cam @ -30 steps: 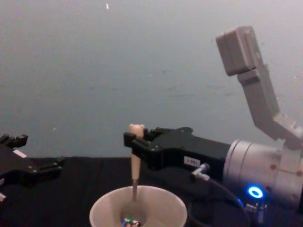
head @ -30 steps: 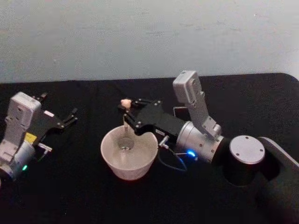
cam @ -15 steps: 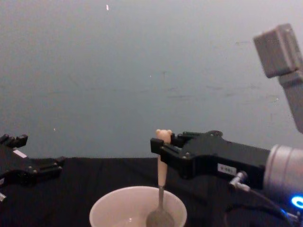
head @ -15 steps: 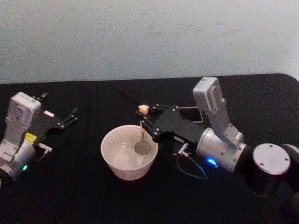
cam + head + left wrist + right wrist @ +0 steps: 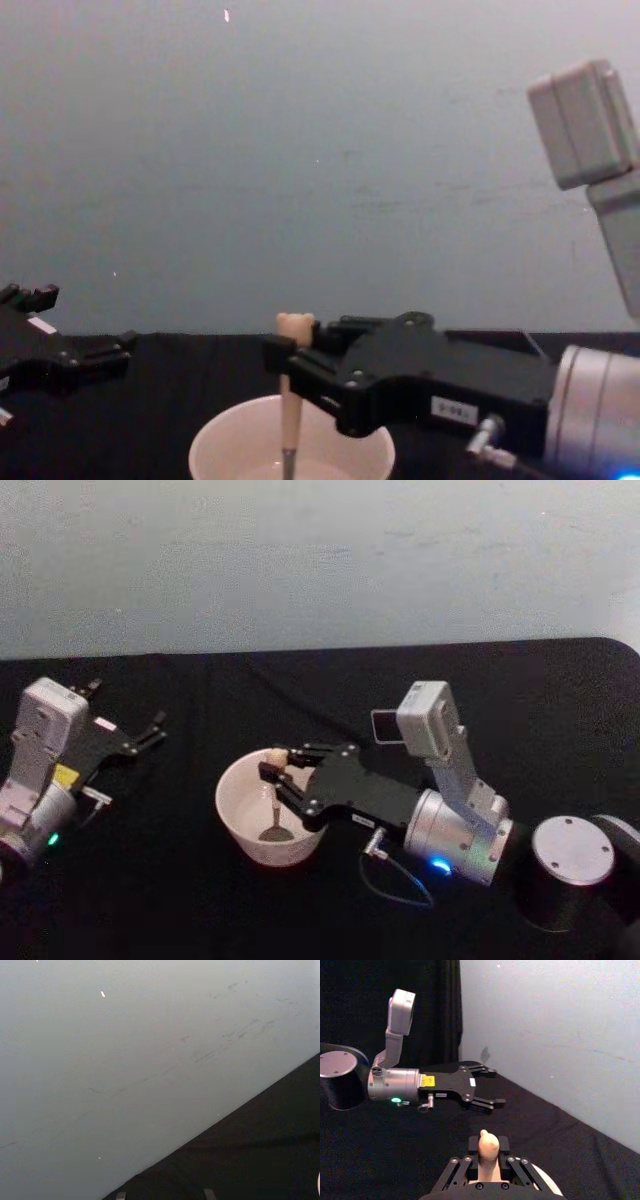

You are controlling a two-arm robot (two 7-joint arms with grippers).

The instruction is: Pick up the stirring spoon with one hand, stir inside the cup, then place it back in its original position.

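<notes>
One arm carries your work here. The right gripper (image 5: 275,770) reaches in from the right, over the cup (image 5: 236,783). Its black fingers are pinched on the cream handle of the stirring spoon (image 5: 275,806), just under the little bear head. You can see the spoon standing close to upright. Its thin metal stem runs down inside the cup, and its bowl sits low in the cup, towards the side nearer the robot's body.

From the chest view, the stirring spoon (image 5: 291,410) rises past the cup's rim (image 5: 225,437), and the right gripper (image 5: 290,357) is clamped across the handle above that rim. Your right wrist view looks along the fingers: the spoon's bear head (image 5: 488,1146) pokes up between them, and the pale edge of the cup (image 5: 547,1183) curves beside them.

Your left gripper (image 5: 153,731) sits at the far left over the black table (image 5: 300,680), well apart from the cup. The right wrist view shows it (image 5: 492,1087) across the table with its two fingers spread wide.

A small dark square holder (image 5: 382,726) stands on the cloth just behind the right arm's wrist camera housing. A pale grey wall (image 5: 320,560) closes off the far side of the table.
</notes>
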